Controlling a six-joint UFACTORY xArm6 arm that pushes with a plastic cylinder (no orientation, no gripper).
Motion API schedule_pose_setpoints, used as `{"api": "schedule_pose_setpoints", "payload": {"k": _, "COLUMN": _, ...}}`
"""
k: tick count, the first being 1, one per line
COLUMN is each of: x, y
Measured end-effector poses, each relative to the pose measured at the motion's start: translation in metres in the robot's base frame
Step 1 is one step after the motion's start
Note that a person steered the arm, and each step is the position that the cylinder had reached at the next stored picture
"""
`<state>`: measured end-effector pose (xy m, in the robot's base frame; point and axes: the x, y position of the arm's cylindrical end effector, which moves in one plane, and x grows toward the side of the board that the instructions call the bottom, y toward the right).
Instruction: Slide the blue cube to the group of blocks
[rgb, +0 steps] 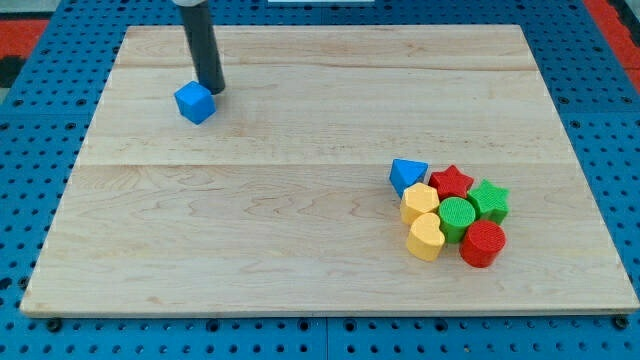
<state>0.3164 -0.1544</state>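
Lying around the pale wooden counter (300, 220) on all sides, starting from the far left of the frame: a blue pegboard (40, 150).

Sitting in the upper left of the frame, alone on the counter: the blue cube (195, 102), turned with one corner toward the bottom of the frame.

Standing just to the right of and slightly above that cube: my tip (212, 88), touching or all but touching its upper right edge. Serving as end effector here, only a straight dark rod, coming down from the top edge of the frame, pinching nothing.

Huddling in the lower right of the frame, well apart from the cube: the group of blocks. Leading on its left, a blue triangular block (407, 175). Following just right of it, an upper yellow block (419, 201) and a lower yellow block (425, 237), touching each other. Then a red star (452, 181) over a green cylinder (457, 217). Closing the right side, a green star (489, 198) above a red cylinder (482, 243).
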Motion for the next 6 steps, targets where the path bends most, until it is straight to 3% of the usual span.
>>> {"api": "schedule_pose_setpoints", "payload": {"k": 2, "x": 0.01, "y": -0.045}}
{"api": "schedule_pose_setpoints", "payload": {"k": 3, "x": 0.026, "y": -0.022}}
{"api": "schedule_pose_setpoints", "payload": {"k": 5, "x": 0.04, "y": 0.095}}
{"api": "schedule_pose_setpoints", "payload": {"k": 6, "x": 0.039, "y": 0.051}}
